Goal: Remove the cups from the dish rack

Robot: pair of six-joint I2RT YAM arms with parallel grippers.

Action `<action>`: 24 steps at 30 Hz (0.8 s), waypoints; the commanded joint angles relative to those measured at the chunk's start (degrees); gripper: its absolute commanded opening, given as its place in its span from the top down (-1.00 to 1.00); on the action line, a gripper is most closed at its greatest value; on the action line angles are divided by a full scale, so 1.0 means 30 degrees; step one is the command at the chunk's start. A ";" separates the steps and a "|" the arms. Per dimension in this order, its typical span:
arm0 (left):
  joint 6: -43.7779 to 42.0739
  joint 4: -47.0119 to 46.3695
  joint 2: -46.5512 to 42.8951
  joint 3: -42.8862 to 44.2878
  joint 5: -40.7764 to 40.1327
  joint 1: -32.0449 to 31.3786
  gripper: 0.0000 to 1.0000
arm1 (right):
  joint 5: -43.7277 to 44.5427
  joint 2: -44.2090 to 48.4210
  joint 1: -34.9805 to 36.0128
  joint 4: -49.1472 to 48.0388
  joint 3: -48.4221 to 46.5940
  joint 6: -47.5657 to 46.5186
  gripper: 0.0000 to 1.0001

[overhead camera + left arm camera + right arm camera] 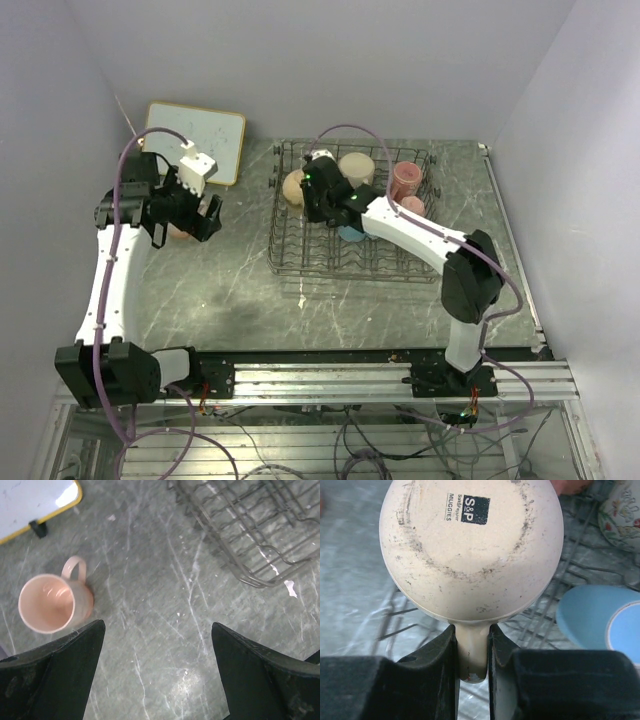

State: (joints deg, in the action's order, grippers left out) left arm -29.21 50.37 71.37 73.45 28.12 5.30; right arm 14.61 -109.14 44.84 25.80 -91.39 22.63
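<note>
The dish rack (pixel 300 262) stands mid-table and holds several upside-down cups: a cream one (pixel 356 167), a pink one (pixel 406 180), a salmon one (pixel 413 207) and a light blue one (pixel 350 235). My right gripper (pixel 471 650) is shut on the handle of a beige cup (pixel 470 550), base towards the camera, at the rack's left edge (pixel 293 188). My left gripper (pixel 157 645) is open and empty above the table. A pink cup (pixel 50 602) stands upright on the table just left of it, mostly hidden under the gripper in the top view (pixel 178 231).
A yellow-framed whiteboard (pixel 195 140) leans at the back left. The rack's near-left corner (pixel 250 555) shows at the right of the left wrist view. The light blue cup (pixel 600 615) and a patterned cup (pixel 620 515) sit right of the held cup.
</note>
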 commanded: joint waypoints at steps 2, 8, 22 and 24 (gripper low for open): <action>-0.2145 -0.2046 -0.2123 -0.1680 0.1406 -0.1667 -0.98 | -0.5304 0.2545 -0.0534 -0.1964 0.0473 0.3362 1.00; -0.7343 -0.2514 -0.6523 -0.3563 0.2719 -0.3094 -0.98 | -1.3519 0.5575 -0.0884 -0.7706 0.4831 0.8609 1.00; -1.1052 -0.5426 -1.2481 -0.7337 0.5467 -0.3115 -0.97 | -1.8039 0.7689 0.0116 -2.1452 1.1703 1.9477 1.00; -1.0579 -0.5547 -1.2510 -0.7286 0.5883 -0.3114 -0.94 | -1.7907 0.7582 0.0417 -2.2332 1.1746 2.0172 1.00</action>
State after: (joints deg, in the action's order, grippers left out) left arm -61.52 38.46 34.63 51.57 39.79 -3.86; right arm -36.07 -88.12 44.25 -22.85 -55.57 75.13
